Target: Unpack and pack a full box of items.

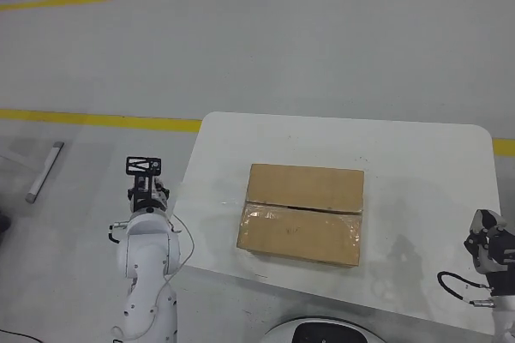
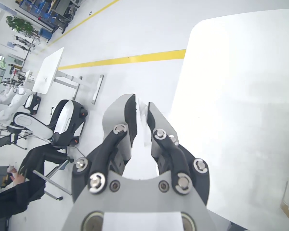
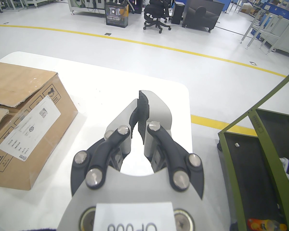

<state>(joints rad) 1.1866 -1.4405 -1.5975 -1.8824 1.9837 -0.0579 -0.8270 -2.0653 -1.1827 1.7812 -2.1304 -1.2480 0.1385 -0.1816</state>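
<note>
Step in hand, as we judge it: the very start, unpacking not yet begun. The box (image 1: pixel 301 214) sits shut near the middle of the table (image 1: pixel 428 154), both top flaps down and meeting along a lengthwise seam.

Left gripper (image 2: pixel 142 108) hangs off the table's left edge, over the floor, well apart from the box. Its pads look slightly open with a small gap between them, though glare there makes us unsure. It grasps nothing.

Right gripper (image 3: pixel 141 102) sits over the table's right end, ribbed pads pressed together and empty, the box well off to its side.

Next move, we think: bring just the left arm in over the box, spread the fingers and lift a flap edge.

Materials:
- The box is plain brown corrugated card, squared corners, the flap edges a bit ragged.
- The near flap looks glossy, probably clear tape.
- A white printed label (image 3: pixel 30 127) lies flat on the end wall.
- The tabletop is smooth, white and round-cornered.
</note>
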